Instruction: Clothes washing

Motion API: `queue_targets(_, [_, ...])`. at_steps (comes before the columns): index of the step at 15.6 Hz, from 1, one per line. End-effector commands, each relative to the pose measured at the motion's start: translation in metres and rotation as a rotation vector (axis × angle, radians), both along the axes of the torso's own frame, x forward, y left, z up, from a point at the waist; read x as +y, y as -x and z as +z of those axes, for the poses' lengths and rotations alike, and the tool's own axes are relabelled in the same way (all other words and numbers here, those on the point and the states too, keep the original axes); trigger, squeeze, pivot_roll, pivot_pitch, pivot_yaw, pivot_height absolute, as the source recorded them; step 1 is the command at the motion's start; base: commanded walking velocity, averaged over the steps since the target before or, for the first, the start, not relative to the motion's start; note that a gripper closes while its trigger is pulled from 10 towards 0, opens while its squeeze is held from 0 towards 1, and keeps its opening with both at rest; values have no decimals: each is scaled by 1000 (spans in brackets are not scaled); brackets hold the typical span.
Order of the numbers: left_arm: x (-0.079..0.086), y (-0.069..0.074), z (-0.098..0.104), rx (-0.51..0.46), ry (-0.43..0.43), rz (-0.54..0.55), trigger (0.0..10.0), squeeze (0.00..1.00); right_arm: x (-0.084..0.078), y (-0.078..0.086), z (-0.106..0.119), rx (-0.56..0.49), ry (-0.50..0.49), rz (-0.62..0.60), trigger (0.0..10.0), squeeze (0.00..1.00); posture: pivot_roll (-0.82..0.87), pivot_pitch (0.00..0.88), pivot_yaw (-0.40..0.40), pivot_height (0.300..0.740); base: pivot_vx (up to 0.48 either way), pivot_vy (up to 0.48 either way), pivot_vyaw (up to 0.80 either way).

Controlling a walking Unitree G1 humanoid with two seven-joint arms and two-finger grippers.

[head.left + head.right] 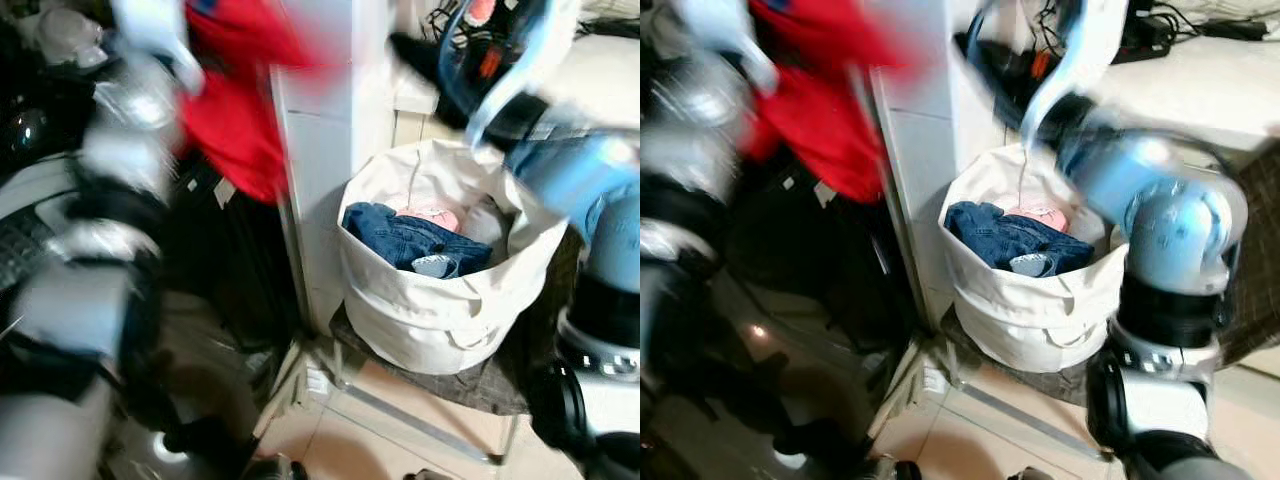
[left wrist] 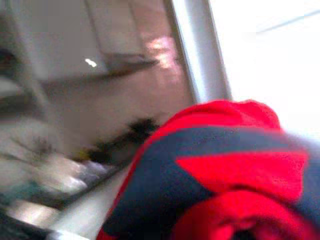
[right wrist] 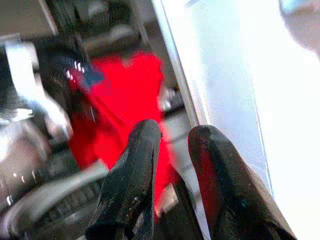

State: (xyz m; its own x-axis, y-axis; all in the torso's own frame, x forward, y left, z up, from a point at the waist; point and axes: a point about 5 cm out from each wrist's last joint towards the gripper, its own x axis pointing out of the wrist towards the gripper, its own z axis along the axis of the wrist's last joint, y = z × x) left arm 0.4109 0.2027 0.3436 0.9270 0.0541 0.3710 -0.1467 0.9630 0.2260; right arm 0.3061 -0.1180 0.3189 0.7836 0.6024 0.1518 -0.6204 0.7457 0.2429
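A red garment [image 1: 235,110] with navy patches [image 2: 165,185] hangs high on the left, in front of a dark opening. My raised left arm [image 1: 110,200] is blurred, and its gripper [image 1: 188,68] holds the garment's upper end. To the right stands a white fabric basket [image 1: 400,310] holding blue jeans [image 1: 400,235] and a pink cloth [image 1: 435,215]. My right arm [image 1: 1160,210] is lifted above the basket's right side. The right gripper [image 3: 175,131] points toward the red garment [image 3: 125,100], fingers slightly apart, nothing between them.
A white pillar [image 1: 320,150] separates the dark opening from the basket. The basket rests on a low metal-framed stand [image 1: 420,420] over tiled floor. A counter with black cables [image 1: 1160,30] lies behind. A grey ribbed ring [image 3: 50,200] is near the left arm.
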Motion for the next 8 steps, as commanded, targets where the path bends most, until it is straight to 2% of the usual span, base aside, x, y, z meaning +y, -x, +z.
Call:
queue_targets(1, [13,1,11,-7,-89,105,0,0,10,8,-5,-7,79,37,10000,0,-147,0,169,740,0,0,0])
queue_targets(3, [46,10,48,-15,-405,394,0,0,20,20,-33,55,130,62,10000,0,-148,0,179,740,0,0,0])
queue_targets(4, [53,12,52,19,-523,471,0,0,23,22,-40,68,143,68,10000,0,-150,0,182,740,0,0,0])
queue_targets(5, [57,11,51,52,-602,511,0,0,26,24,-42,69,155,70,10000,0,-151,0,183,740,0,0,0])
queue_targets(6, [61,10,43,104,-656,539,0,0,28,25,-43,66,156,81,10000,0,-148,0,183,740,0,0,0])
queue_targets(7, [63,5,21,210,-648,508,0,0,32,28,-43,61,151,104,10000,0,-147,0,183,740,0,0,0])
queue_targets(8, [62,3,10,251,-609,478,0,0,34,30,-44,58,154,119,10000,0,-143,0,177,740,0,0,0])
